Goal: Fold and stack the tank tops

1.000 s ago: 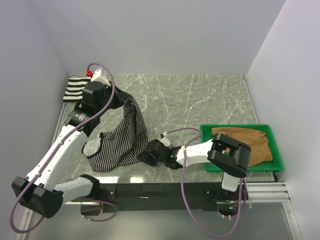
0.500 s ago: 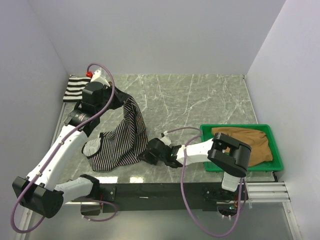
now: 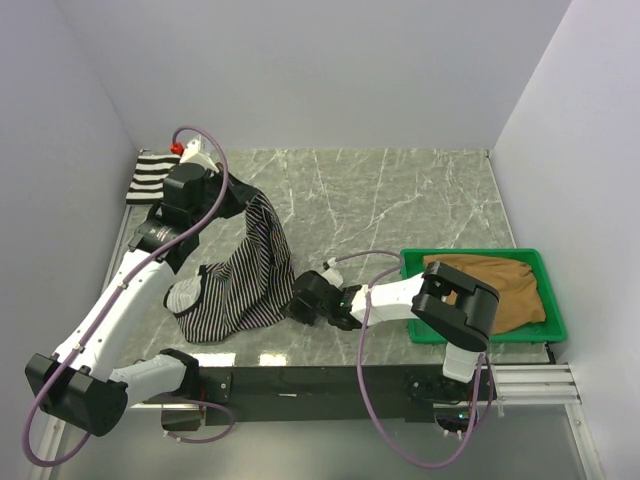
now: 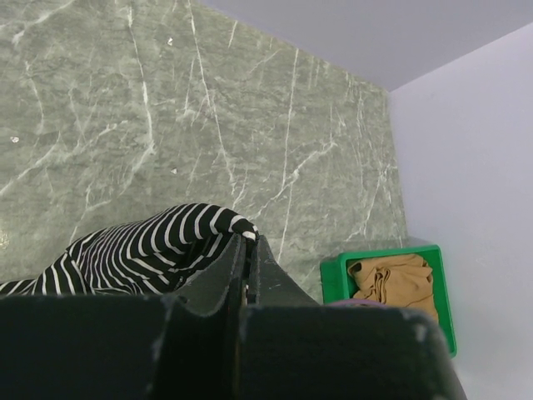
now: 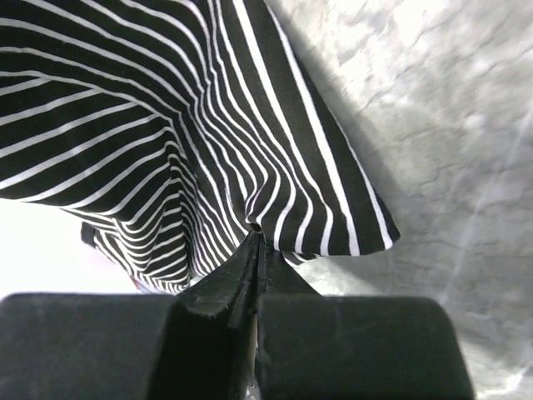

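Note:
My left gripper (image 3: 238, 197) holds the pinstriped tank top (image 3: 245, 280) up by one end; its jaws (image 4: 250, 240) are shut on the cloth (image 4: 141, 254). From there the top hangs down onto the table. At its lower right edge, my right gripper (image 3: 292, 303) is shut on a pinch of the striped fabric (image 5: 208, 125), which puckers at the fingertips (image 5: 256, 237). The wide-striped tank top (image 3: 152, 178) lies folded at the back left corner. The tan tank top (image 3: 500, 290) sits crumpled in the green tray (image 3: 470, 334), also seen as the tan cloth (image 4: 396, 279) in the left wrist view.
The green tray (image 4: 333, 279) stands at the table's right near edge. White walls close in the marble table (image 3: 400, 200) on three sides. A purple cable (image 3: 365, 300) loops over the right arm.
The right gripper's jaws have closed on the edge of the pinstriped top, and its wrist has shifted slightly away from the near edge. The left arm and the hanging cloth have hardly moved.

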Controlling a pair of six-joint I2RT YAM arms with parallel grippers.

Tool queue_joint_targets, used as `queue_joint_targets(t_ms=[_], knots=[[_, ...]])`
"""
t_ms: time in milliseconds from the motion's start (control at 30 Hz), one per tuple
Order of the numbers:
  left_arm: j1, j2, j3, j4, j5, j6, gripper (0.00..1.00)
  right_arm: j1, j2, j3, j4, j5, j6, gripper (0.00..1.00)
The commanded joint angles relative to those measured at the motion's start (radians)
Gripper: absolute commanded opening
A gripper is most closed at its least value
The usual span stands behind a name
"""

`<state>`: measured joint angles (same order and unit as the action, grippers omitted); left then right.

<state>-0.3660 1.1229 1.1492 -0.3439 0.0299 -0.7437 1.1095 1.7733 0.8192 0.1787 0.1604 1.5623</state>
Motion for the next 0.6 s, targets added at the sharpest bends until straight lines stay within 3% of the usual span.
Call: queue_joint_targets(t_ms=[0, 200, 333, 433, 567], knots=[[0.01, -0.02, 0.006, 0.039, 0.016, 0.026, 0.01, -0.016, -0.026, 0.023, -0.027, 0.034, -0.025, 0.0], [0.074, -0.029, 0.063, 0.005, 0.014, 0.038, 0.0, -0.046, -0.205, -0.031, -0.082, 0.083, -0.109, 0.0], [0.134, -0.035, 0.153, -0.009, 0.018, 0.041, 0.01, -0.123, -0.484, -0.054, -0.195, 0.12, -0.208, 0.0], [0.174, -0.003, 0.234, 0.002, 0.015, 0.024, 0.01, -0.276, -0.612, -0.011, -0.241, 0.035, -0.359, 0.0], [0.214, 0.049, 0.274, 0.138, 0.011, -0.006, 0.01, -0.48, -0.608, 0.179, -0.286, -0.128, -0.565, 0.0]])
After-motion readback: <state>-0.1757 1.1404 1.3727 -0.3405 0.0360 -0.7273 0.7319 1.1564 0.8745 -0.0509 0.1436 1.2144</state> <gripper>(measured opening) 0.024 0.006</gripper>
